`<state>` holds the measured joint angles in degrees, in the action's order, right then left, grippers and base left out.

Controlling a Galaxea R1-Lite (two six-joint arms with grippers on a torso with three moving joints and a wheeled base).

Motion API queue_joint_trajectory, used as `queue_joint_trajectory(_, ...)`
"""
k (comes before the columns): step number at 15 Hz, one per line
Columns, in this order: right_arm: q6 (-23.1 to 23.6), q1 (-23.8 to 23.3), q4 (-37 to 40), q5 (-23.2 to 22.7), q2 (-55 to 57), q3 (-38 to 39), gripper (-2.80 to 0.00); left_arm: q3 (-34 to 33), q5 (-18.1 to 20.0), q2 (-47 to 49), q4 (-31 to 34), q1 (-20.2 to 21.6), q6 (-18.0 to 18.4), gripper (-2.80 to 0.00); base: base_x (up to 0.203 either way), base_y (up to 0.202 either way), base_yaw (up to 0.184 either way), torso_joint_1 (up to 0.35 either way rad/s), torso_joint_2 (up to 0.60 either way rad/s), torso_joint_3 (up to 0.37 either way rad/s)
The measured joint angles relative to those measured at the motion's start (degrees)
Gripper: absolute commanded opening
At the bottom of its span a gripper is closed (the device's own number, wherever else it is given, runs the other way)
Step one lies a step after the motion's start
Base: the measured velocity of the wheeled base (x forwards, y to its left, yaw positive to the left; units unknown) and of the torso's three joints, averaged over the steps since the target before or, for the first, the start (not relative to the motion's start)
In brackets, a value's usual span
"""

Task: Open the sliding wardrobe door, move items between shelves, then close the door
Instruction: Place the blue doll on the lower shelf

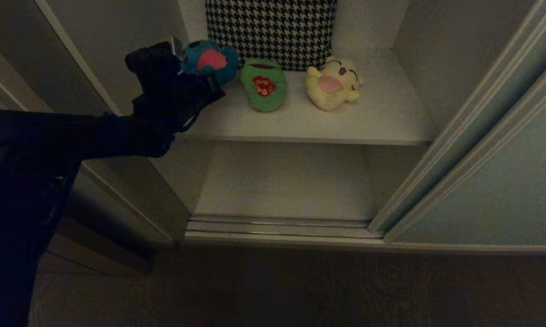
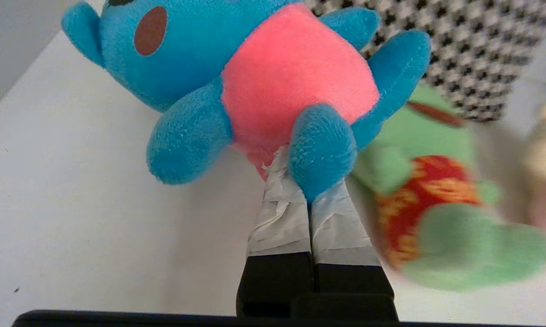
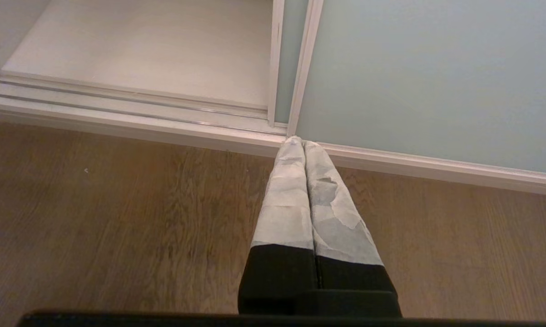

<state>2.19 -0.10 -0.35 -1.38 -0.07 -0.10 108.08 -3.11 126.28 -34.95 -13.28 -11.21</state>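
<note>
we clenched our left gripper (image 2: 295, 170) on the blue toy (image 2: 255, 77) at the upper shelf (image 1: 382, 118); our right gripper (image 3: 302, 145) hung closed, empty, over the floor (image 3: 118, 218).

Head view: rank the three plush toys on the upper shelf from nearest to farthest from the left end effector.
1. Blue toy: at the left end of the upper shelf, right at the left end effector, which is shut on its lower part.
2. Green frog: the middle of the row, next along.
3. Yellow toy: the right end of the row, farthest.
</note>
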Motion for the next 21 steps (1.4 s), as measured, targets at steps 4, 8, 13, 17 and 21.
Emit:
queue_joint_trajectory(4, -0.02, 0.00, -0.02, 0.01, 0.00, 0.00, -2.80, -6.44, -0.24, -6.42, 0.30, -0.43, 0.31, -2.80, 0.000, 0.000, 0.000, 0.000, 0.00, 0.000)
queue_joint_trajectory(8, -0.02, 0.00, 0.02, 0.00, 0.00, 0.00, -2.80, -17.01, -0.21, -16.97, 0.33, -0.63, 3.81, -2.80, 0.000, 0.000, 0.000, 0.000, 0.00, 0.000)
queue_joint_trajectory(13, -0.02, 0.00, -0.02, 0.00, 0.00, 0.00, -2.80, -38.89, -0.05, -37.07, 2.87, -0.63, 5.51, -2.80, 0.000, 0.000, 0.000, 0.000, 0.00, 0.000)
queue_joint_trajectory(17, -0.05, 0.00, -0.05, 0.00, 0.00, 0.00, -2.80, -54.68, 0.97, -57.50, 12.84, 0.22, 5.78, -2.80, 0.000, 0.000, 0.000, 0.000, 0.00, 0.000)
queue_joint_trajectory(21, -0.02, 0.00, -0.01, -0.01, 0.00, 0.00, -2.80, -71.23, 6.90, -78.83, 24.24, 7.03, 6.17, -2.80, 0.000, 0.000, 0.000, 0.000, 0.00, 0.000)
